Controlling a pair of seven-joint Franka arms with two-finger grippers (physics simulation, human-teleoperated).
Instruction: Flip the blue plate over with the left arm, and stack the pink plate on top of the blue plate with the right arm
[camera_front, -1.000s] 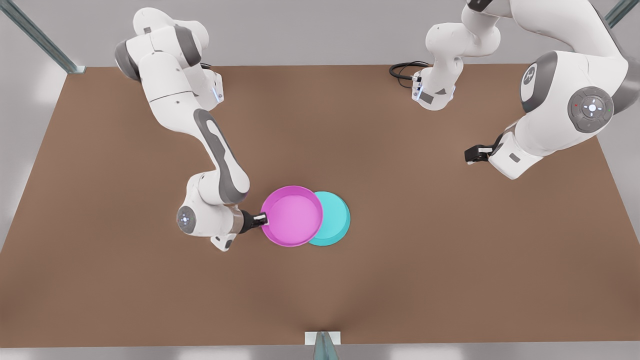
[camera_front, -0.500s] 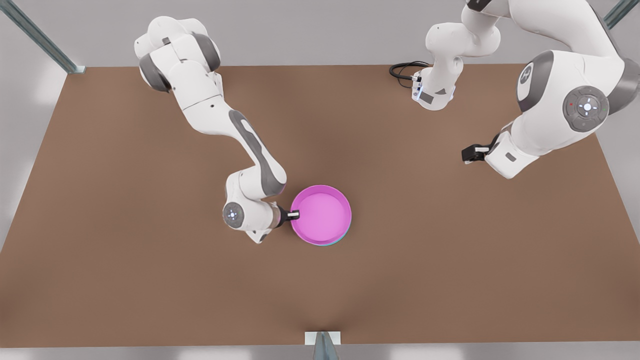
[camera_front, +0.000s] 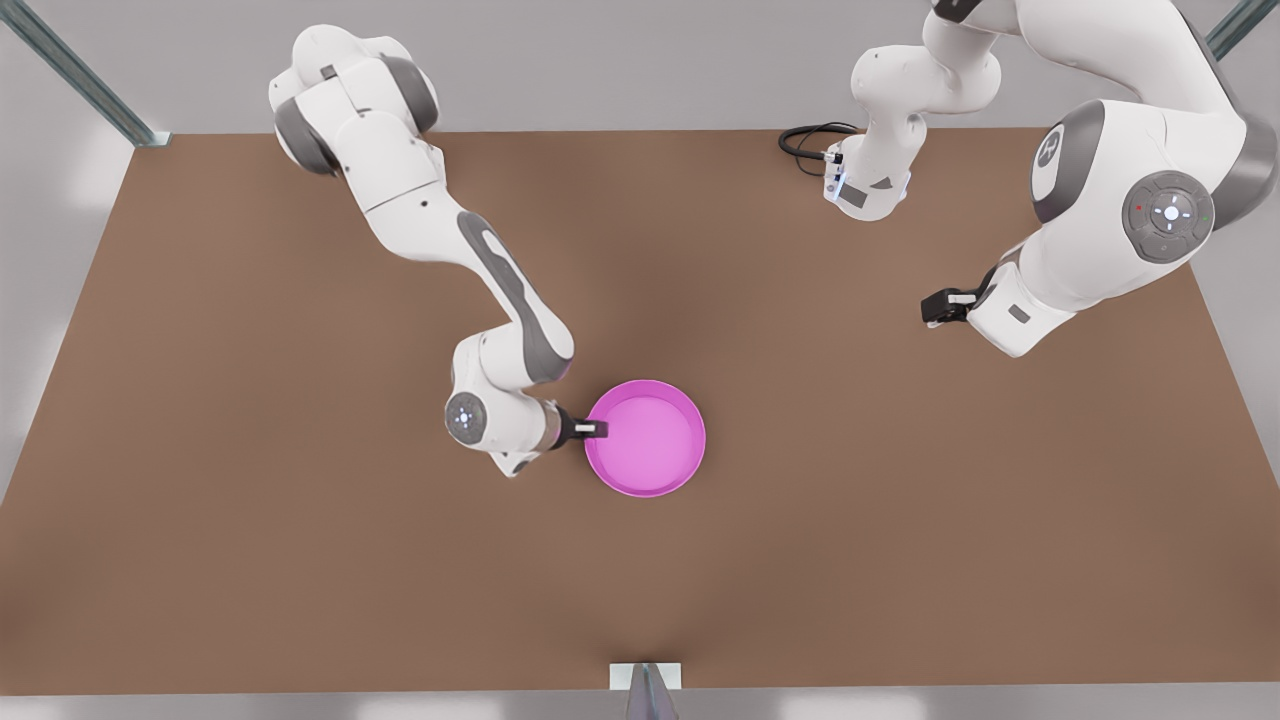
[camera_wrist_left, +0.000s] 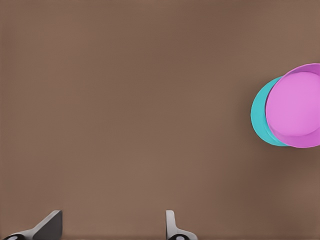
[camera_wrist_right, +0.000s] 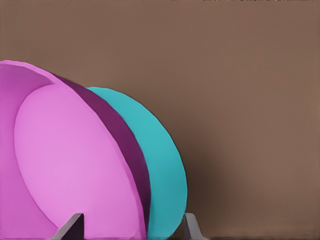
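Brown and matte, the bench (camera_front: 300, 560) fills the scene under pale grey walls, with metal frame posts (camera_front: 75, 72) at its far corners and a looped black cable (camera_front: 805, 140) lying by the base of the arm on the front view's right. The round shallow magenta-pink plastic plate (camera_front: 648, 438) sits near the middle of the bench, open face up, with its lighter pink inner face showing. It rests on top of the round shallow turquoise-cyan plastic plate (camera_wrist_right: 162, 165), which in the front view is covered by the pink one. In the right wrist view the cyan dish peeks out from beneath the pink plate's darker rim, and in the left wrist view a cyan crescent (camera_wrist_left: 260, 117) shows at one side of the pink dish (camera_wrist_left: 295, 107). The right claw (camera_front: 598, 430), on the arm at the front view's left, is at the left edge of the pink plate, its two fingers (camera_wrist_right: 75, 227) straddling the rims of the stacked dishes; whether they are pressing on the rims cannot be told. The left claw (camera_front: 940, 305), on the arm at the front view's right, hangs over bare bench well apart from the plates, its fingers (camera_wrist_left: 47, 227) spread apart and holding nothing.
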